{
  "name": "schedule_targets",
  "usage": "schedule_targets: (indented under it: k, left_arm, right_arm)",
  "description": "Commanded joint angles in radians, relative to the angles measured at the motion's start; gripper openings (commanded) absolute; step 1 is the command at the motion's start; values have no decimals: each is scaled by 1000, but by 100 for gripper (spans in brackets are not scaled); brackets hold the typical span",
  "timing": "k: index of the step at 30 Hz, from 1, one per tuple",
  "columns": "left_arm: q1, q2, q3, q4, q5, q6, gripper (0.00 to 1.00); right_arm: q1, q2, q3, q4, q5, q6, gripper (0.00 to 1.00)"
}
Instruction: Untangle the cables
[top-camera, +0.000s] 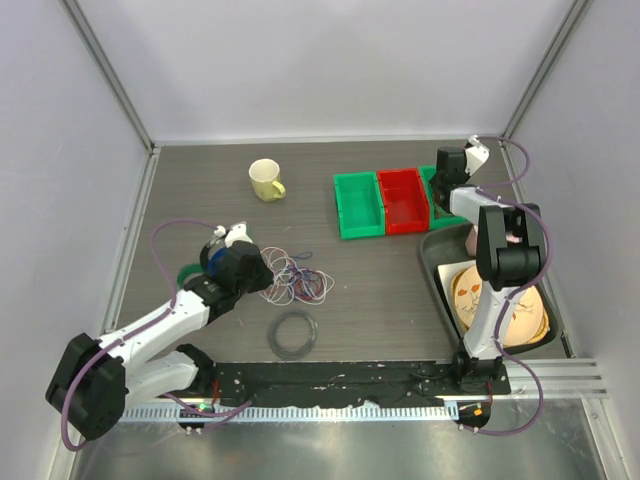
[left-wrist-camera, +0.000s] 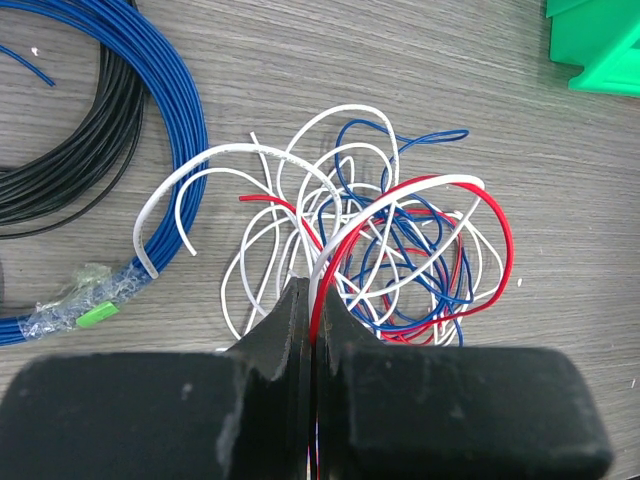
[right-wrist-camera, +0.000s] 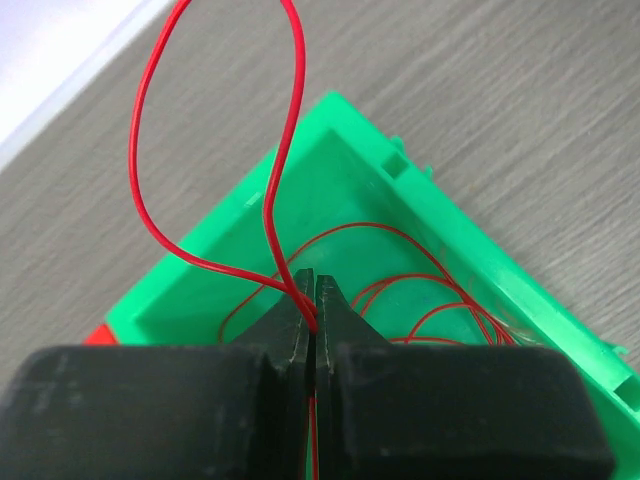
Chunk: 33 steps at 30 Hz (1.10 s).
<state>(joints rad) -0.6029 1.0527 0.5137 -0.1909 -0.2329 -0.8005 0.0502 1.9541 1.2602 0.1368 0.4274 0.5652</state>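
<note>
The cables (top-camera: 299, 281) lie as a tangle of thin white, red and blue wires on the table at centre left; in the left wrist view the tangle (left-wrist-camera: 398, 252) lies just ahead of the jaws. My left gripper (top-camera: 260, 272) is at the tangle's left edge. In its own view the gripper (left-wrist-camera: 312, 298) is shut on a red and a white wire that loop up from the pile. My right gripper (top-camera: 443, 184) is at the far right, over a green bin (right-wrist-camera: 350, 180). In its own view it (right-wrist-camera: 315, 298) is shut on a thin red wire (right-wrist-camera: 133, 140), and more red wire lies in that bin.
A dark grey coiled ring (top-camera: 293, 335) lies near the front. A thick blue ring (left-wrist-camera: 172, 140) and a black ring (left-wrist-camera: 70, 150) lie left of the tangle. A yellow cup (top-camera: 265, 180), a green bin (top-camera: 357, 205) and a red bin (top-camera: 403, 200) stand at the back. A black tray (top-camera: 437, 262) with a plate is on the right.
</note>
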Motion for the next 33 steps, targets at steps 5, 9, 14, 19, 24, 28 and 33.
schedule_targets:
  k: [5,9,14,19,24,28,33]
  left_arm:
    - [-3,6,-1,53,18,-5,0]
    - [-3,4,-3,54,21,-6,0]
    - [-3,3,-1,61,30,-8,0]
    - [-5,-3,-4,77,47,-9,0]
    - [-3,15,2,93,61,-3,0]
    - [-3,17,9,93,72,3,0]
    - [-3,16,23,84,78,6,3]
  right_arm:
    - [-1,49,25,-51,42,93,1]
    - [-1,46,31,-55,37,82,6]
    - [0,5,59,-78,2,52,20]
    - [2,-72,58,-105,-18,24,31]
    - [31,-162,54,-129,-29,-23,49]
    - [72,-231,61,-186,81,-77,67]
    - [157,-342,30,-201,247,-163,83]
